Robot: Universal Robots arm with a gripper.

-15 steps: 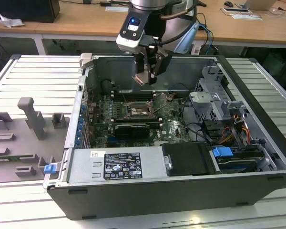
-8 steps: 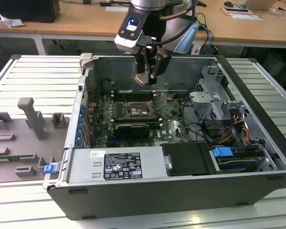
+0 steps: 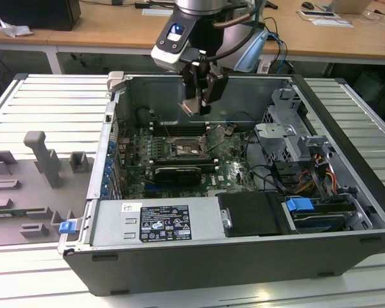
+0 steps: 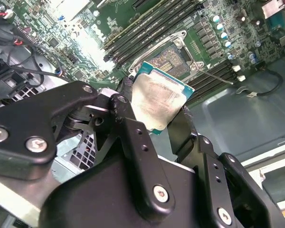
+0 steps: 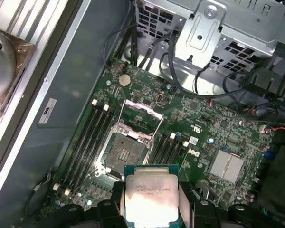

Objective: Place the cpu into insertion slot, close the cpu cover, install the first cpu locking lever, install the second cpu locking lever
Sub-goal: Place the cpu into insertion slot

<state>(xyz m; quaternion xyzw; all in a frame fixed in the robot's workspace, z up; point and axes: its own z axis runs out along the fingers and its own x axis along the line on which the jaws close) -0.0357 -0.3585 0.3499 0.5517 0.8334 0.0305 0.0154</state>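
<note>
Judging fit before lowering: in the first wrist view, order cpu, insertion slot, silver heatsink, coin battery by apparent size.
cpu and insertion slot look alike, cpu being nearer the camera: unranked.
Then silver heatsink.
Smallest: coin battery.

Table: pale grey, slatted top, exterior view. Carries:
1. Case, black, open, lying on its side at centre, its open side up.
2. Fixture, grey, with upright blocks, at 9 o'clock of the case, just beside it.

Slats show bare at 3 o'clock.
</note>
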